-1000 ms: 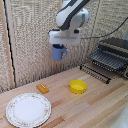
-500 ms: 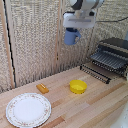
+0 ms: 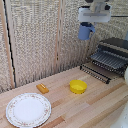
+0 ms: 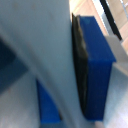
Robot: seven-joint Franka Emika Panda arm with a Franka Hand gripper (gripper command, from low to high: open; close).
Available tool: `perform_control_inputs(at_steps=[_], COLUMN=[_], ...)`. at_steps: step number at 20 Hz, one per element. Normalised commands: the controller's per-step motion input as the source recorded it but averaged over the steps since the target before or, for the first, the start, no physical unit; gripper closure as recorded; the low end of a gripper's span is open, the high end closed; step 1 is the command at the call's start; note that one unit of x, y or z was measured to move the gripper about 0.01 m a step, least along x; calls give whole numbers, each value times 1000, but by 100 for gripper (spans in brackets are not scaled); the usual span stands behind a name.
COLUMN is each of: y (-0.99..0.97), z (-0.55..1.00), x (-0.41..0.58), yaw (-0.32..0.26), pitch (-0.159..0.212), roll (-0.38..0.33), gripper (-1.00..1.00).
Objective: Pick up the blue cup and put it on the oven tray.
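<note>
A pale wooden counter (image 3: 90, 107) fills the lower part of the exterior view, backed by a woven, reed-like wall (image 3: 35, 45). At the exterior view's right stands a black and silver toaster oven (image 3: 116, 50), and the oven tray (image 3: 102, 64), a dark rack of parallel bars, juts out of it toward the counter's middle with nothing resting on it. Near the counter's front corner on the exterior view's left lies a round white plate (image 3: 28, 109) with a floral rim. The white robot arm (image 3: 96, 11) reaches in from the top of the frame, and its gripper (image 3: 86, 24) hangs high above the counter, closed on the blue cup (image 3: 85, 31), which dangles below it in the air, a little to the exterior view's left of the tray and well above it. The cup touches neither counter nor tray. On the counter, roughly below the cup and between the plate and the oven, sits a shallow yellow bowl (image 3: 78, 86). A small orange-yellow block (image 3: 43, 88) lies near the wall, between the plate and the bowl. The wrist view is blurred; it shows a blue surface (image 4: 97, 65) of the cup pressed against a dark gripper pad (image 4: 80, 60).
</note>
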Motion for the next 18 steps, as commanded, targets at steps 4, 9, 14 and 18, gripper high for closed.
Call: perform_control_inputs(at_steps=[4, 9, 14, 18], y=[-799, -993, -851, -382], z=[101, -17, -150, -382], x=[-130, -22, -28, -26], yaw=[-122, -51, -45, -20], pitch=[138, 81, 103, 130], roll=[-10, -20, -102, -220], gripper=[100, 100, 100, 100])
